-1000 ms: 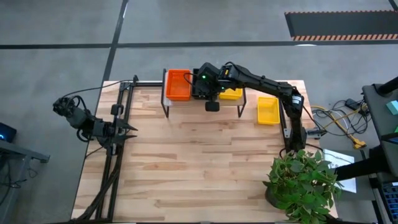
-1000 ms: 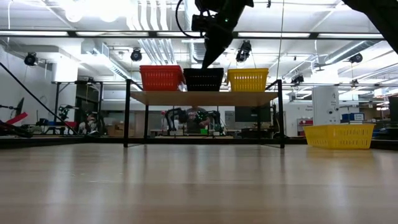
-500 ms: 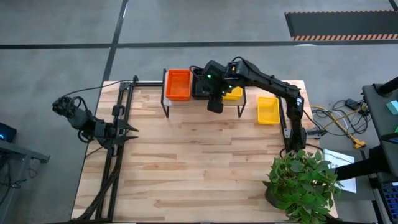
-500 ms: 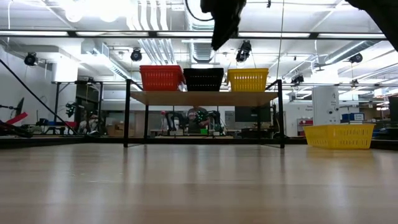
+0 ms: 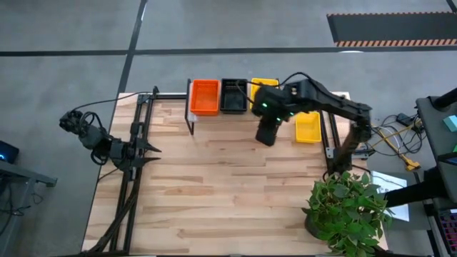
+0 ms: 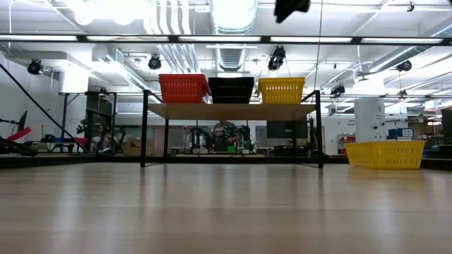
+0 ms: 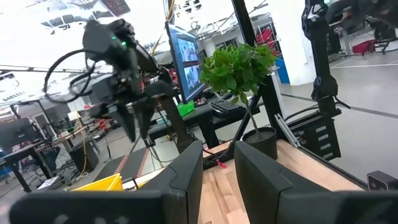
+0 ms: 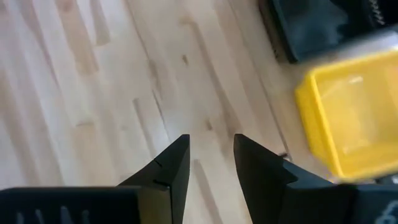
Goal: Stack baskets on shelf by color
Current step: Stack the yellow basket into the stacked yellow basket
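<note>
Potted plant [image 5: 348, 205] with green leaves at the near right corner of the light wooden counter [image 5: 214, 193]. Black-and-striped floor mat [image 5: 391, 28] on grey floor [image 5: 71, 28] beyond the counter. Yellow and orange cables [image 5: 400, 139] right of the counter; computer monitor [image 7: 185, 59] behind the plant in the left wrist view.

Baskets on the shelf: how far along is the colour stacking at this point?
Done: red-orange, black and yellow baskets sit side by side on the shelf. In hand: nothing; the right gripper is open and empty above the table, near the loose yellow basket. The left gripper waits open at the table's left. Left: that yellow basket.
</note>
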